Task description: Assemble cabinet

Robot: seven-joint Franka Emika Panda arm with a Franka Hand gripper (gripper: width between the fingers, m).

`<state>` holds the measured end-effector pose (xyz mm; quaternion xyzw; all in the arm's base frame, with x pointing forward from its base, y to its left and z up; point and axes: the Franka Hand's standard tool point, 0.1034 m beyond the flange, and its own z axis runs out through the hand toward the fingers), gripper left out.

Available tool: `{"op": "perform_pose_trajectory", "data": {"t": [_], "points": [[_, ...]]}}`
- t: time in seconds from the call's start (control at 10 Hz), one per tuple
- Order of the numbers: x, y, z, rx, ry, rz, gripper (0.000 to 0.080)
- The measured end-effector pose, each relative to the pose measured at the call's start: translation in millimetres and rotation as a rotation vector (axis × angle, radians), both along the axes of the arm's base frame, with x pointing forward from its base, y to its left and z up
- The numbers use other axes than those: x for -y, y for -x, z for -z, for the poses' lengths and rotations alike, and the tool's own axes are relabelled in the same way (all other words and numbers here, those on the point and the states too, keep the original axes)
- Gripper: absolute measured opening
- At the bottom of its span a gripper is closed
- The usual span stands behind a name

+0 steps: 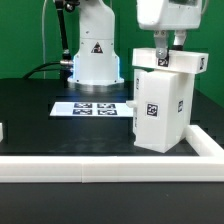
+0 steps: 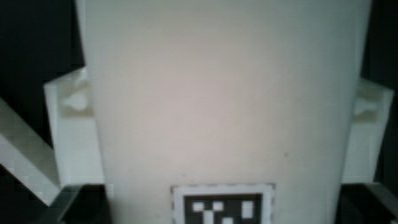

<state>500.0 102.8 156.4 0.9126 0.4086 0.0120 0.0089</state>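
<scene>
One cabinet (image 1: 160,105) is standing near the table's (image 1: 50,125) corner rail (image 1: 110,165); the pincer (image 1: 162,60) is straddling its top panel, jaws wide, contact unclear. Stiff, glossy, probably slippery: grip flat faces.

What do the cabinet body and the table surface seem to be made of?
The cabinet body: probably moulded plastic, glossy white, with smooth faces, soft sheen and rounded edges; black-and-white tags look printed or stuck on. The table: a dark matte surface showing no shine; material unclear.
</scene>
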Motion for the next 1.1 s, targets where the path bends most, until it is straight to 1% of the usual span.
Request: {"op": "perform_pose_trajectory", "data": {"t": [0.8, 0.9, 1.1], "points": [[-0.1, 0.1, 1.0, 0.006, -0.017, 0.543, 0.0554], [-0.1, -0.9, 1.0, 0.014, -0.023, 0.631, 0.0554], [-0.5, -2.6, 1.0, 0.059, -0.069, 0.814, 0.0554]]}}
